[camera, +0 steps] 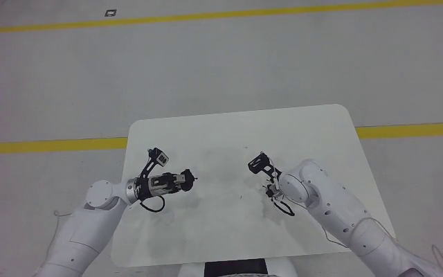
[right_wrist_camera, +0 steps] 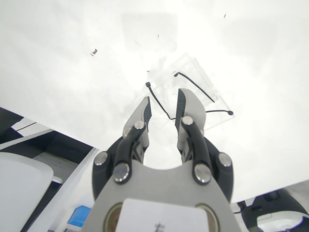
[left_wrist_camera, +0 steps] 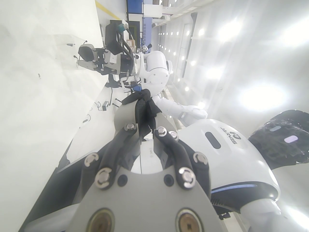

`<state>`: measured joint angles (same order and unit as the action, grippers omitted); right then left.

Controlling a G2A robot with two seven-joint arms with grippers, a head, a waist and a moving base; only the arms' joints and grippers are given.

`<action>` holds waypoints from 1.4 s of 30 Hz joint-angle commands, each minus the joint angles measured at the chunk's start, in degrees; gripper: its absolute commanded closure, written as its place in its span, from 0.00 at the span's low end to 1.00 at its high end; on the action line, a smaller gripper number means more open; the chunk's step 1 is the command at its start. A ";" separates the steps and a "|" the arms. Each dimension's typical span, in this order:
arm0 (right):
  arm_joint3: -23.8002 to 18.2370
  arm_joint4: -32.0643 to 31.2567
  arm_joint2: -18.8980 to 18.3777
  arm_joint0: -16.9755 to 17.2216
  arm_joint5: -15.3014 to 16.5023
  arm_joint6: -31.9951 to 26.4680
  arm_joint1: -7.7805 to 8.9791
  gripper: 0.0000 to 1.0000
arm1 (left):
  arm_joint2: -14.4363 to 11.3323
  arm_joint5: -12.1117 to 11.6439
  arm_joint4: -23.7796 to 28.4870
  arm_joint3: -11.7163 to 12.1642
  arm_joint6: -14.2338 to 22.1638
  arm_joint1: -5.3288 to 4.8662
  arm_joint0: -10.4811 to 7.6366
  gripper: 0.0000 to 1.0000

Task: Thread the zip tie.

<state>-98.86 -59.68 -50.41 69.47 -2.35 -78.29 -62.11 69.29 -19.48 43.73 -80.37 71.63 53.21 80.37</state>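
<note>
Left gripper (camera: 188,179) is hovering over the left half of the white table (camera: 311,131), jaws pressed together, black material (left_wrist_camera: 142,102) bunched at the tips. Right gripper (right_wrist_camera: 163,105) is hanging over a clear tray (right_wrist_camera: 193,65), jaws apart. Three black zip ties (right_wrist_camera: 158,100) are lying on the tray, one crossing the gap

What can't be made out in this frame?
- Left wrist view: the black item pinched in the left hand is blurred; its identity is unclear.
- Right wrist view: a finger of the right hand hides part of one zip tie.
- Top view: that zip tie is too small, under the hand.
</note>
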 commanded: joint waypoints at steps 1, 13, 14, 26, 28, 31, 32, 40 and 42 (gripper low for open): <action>0.31 -0.22 0.18 -0.09 -0.13 -0.02 -0.10 0.76 | 0.00 0.00 0.00 0.00 0.00 0.00 0.00 1.00; 1.19 -2.03 0.93 -0.24 -0.82 -0.87 -0.57 0.82 | 0.00 0.00 0.00 0.00 0.00 0.00 0.00 1.00; 1.24 -2.12 0.93 -0.23 -0.84 -0.88 -0.61 0.85 | 0.00 0.00 0.00 0.00 0.00 0.00 0.00 1.00; -0.93 -1.59 -1.89 1.34 -1.19 -0.06 -0.36 1.00 | 0.00 0.00 0.00 0.00 0.00 0.00 0.00 1.00; -2.32 -0.84 -3.40 2.33 -0.93 0.30 -0.06 1.00 | 0.00 0.00 0.00 0.00 0.00 0.00 0.00 1.00; -4.27 0.50 -5.53 3.84 -0.43 1.21 0.34 1.00 | 0.00 0.00 0.00 0.00 0.00 0.00 0.00 1.00; -5.10 1.31 -6.67 4.62 -0.17 1.86 0.54 1.00 | 0.00 0.00 0.00 0.00 0.00 0.00 0.00 1.00; -11.47 8.78 -15.27 11.15 2.86 8.41 1.89 1.00 | 0.00 0.00 0.00 0.00 0.00 0.00 0.00 1.00; -12.65 11.25 -17.48 13.05 4.26 10.45 2.20 1.00 | 0.00 0.00 0.00 0.00 0.00 0.00 0.00 1.00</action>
<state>-111.11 -49.61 -66.90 81.71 1.27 -68.68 -60.04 69.29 -19.48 43.73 -80.37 71.63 53.21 80.37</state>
